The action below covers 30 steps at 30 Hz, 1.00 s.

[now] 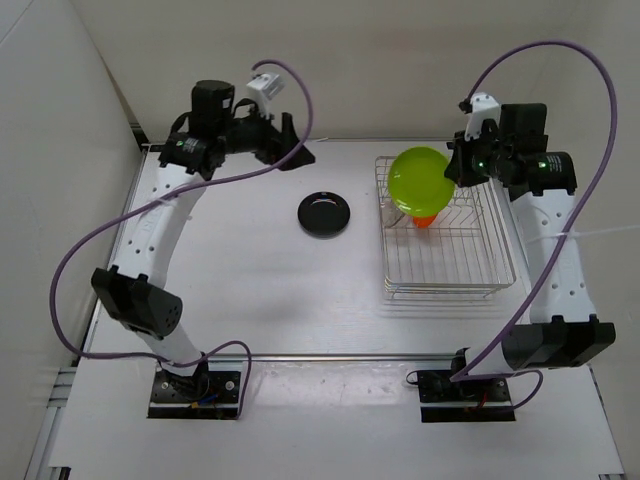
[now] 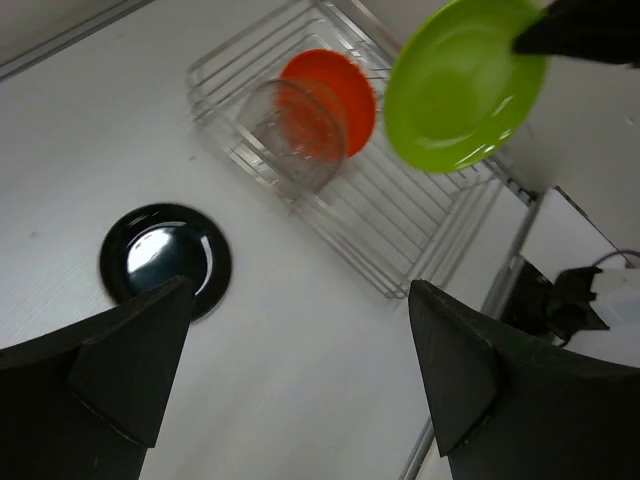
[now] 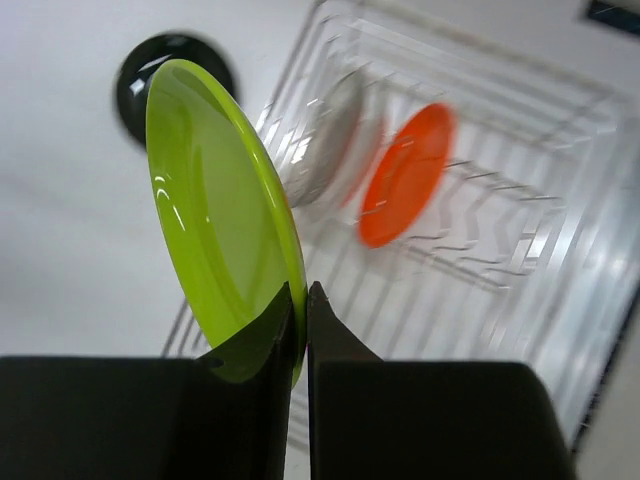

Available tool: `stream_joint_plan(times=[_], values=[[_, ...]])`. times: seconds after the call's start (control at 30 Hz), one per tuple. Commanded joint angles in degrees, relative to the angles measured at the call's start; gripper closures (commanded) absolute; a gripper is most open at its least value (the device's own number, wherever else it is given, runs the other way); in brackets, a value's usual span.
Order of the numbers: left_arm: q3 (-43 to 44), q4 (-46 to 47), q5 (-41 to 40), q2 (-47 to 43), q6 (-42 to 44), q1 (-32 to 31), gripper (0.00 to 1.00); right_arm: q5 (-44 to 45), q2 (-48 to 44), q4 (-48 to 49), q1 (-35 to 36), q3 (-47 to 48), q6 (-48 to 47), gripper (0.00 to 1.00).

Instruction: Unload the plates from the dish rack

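My right gripper [image 3: 302,292] is shut on the rim of the yellow-green plate [image 3: 215,215] and holds it above the silver wire dish rack [image 1: 470,282]; the plate also shows in the top view [image 1: 420,182] and the left wrist view [image 2: 462,82]. An orange plate [image 3: 405,175] and a clear plate [image 3: 330,145] stand upright in the rack; both show in the left wrist view, orange [image 2: 345,92], clear [image 2: 290,135]. A black plate [image 1: 324,213] lies flat on the table left of the rack. My left gripper [image 2: 300,345] is open and empty, high above the table's back middle.
The white table [image 1: 250,290] is walled at the back and left. The right arm [image 1: 550,250] runs along the rack's right side. Purple cables loop above both arms.
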Motion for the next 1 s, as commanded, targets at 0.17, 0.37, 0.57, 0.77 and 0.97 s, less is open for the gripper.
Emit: stream_joint_plan(times=[0.17, 0.37, 0.57, 0.77, 0.97], values=[[13.34, -0.18, 0.40, 7.95, 1.26, -13.20, 0.01, -22.74, 0.04, -0.01, 0.12, -4.98, 0.09, 1.00], [13.34, -0.18, -3.47, 13.05, 1.87, -17.43, 0.01, -25.47, 0.66, 0.61, 0.12, -3.85, 0.62, 1.00], [15.36, 0.35, -5.14, 16.13, 1.87, -19.54, 0.01, -28.37, 0.66, 0.61, 0.12, -2.70, 1.23, 1.00], [17.12, 0.35, -5.66, 17.27, 1.87, -20.07, 0.26, -29.07, -0.57, 0.08, 0.12, -2.70, 1.23, 1.00], [18.18, 0.35, -7.33, 17.27, 2.49, -20.07, 0.60, -28.55, -0.57, 0.08, 0.12, -3.23, 1.23, 1.00]])
